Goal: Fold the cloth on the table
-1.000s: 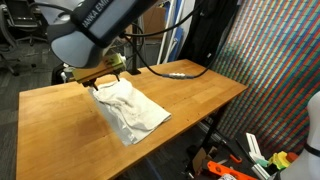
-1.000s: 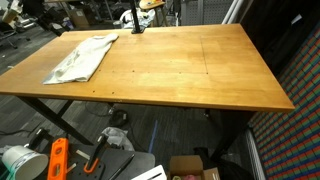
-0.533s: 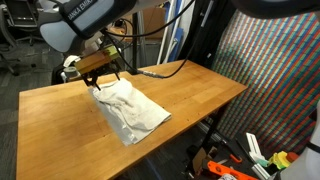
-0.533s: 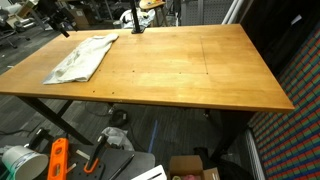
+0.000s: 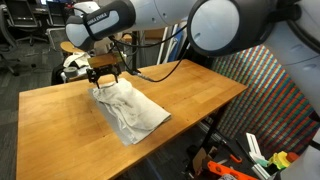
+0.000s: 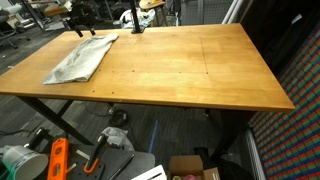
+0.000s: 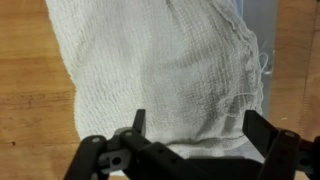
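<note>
While the cloth [image 5: 130, 110] lies rumpled on the table [image 5: 205, 88], the gripper [image 7: 195, 122] hangs just above the cloth's end, jaws spread wide.

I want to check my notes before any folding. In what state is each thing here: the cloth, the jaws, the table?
cloth: lying on the table, wrinkled, bunched at one end, not gripped.
jaws: open wide, at the cloth's bunched end, holding nothing.
table: standing level, the cloth lying between its back and front edges.
</note>
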You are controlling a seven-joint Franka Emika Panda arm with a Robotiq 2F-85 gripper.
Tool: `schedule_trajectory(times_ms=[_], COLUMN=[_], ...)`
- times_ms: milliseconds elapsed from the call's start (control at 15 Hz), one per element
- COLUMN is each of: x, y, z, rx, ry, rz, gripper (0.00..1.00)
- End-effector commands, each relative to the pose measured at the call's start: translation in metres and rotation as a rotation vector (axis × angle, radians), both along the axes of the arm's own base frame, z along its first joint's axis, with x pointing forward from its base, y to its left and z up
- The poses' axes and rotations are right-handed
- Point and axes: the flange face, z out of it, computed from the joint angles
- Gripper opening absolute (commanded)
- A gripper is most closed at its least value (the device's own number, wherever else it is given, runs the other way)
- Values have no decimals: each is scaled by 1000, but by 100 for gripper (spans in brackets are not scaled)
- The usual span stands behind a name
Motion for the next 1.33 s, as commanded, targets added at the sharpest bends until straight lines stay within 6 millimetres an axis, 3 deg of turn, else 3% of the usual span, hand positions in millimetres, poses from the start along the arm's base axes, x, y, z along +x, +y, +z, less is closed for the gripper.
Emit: schedule_trajectory(times_ms=[0,133,200,267,733,933,1267], x=[19,22,24,25,29,30,37], y=[1,3,5,7,4,1,-12], z=[-8,-11,-14,-14,-26,-35,-27], rx=[82,104,109,112,118,128,134], ry=[-1,-7,-16,-25,-20,-9,-37], rz=[12,12,13,12,12,12,-37], gripper=[100,100,90,73,18,11,15])
